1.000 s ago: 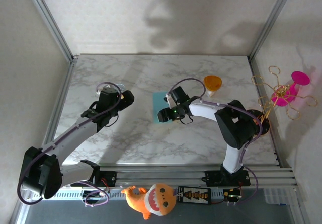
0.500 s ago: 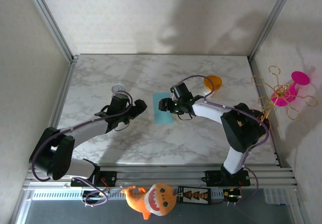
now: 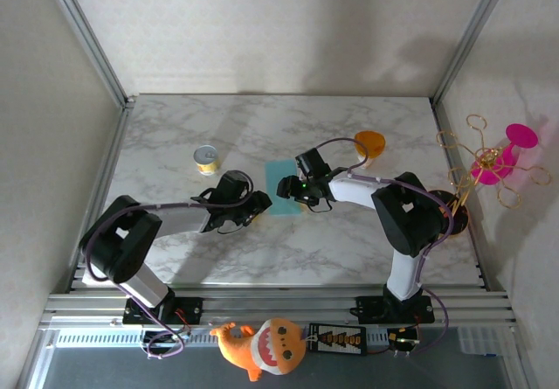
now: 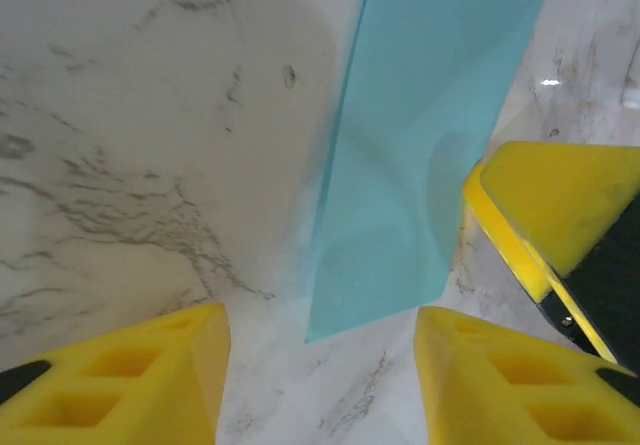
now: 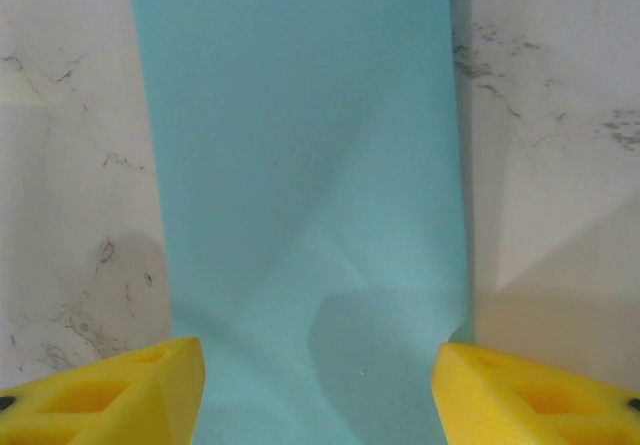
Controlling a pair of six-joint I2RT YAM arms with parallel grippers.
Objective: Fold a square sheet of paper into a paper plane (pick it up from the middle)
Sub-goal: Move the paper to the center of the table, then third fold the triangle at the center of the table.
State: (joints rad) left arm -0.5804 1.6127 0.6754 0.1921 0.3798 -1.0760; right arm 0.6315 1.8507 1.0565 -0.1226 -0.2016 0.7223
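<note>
Lying flat mid-table, teal sheet of paper (image 3: 281, 206) between left gripper (image 3: 260, 204) and right gripper (image 3: 284, 186), right of yellow can (image 3: 207, 158), top view. Left wrist: jaws apart, empty, paper corner just ahead. Right wrist: jaws wide, paper flat below, ungripped.

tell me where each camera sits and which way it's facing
Top external: above and behind the arms, looking down on the marble table; both arms, left gripper and right gripper show.
Left wrist: low over the table, facing the teal paper; its own fingers at the bottom, a right gripper finger at right.
Right wrist: straight down on the paper; own fingers at the bottom corners.
Shared: both wrist views see that paper.
</note>
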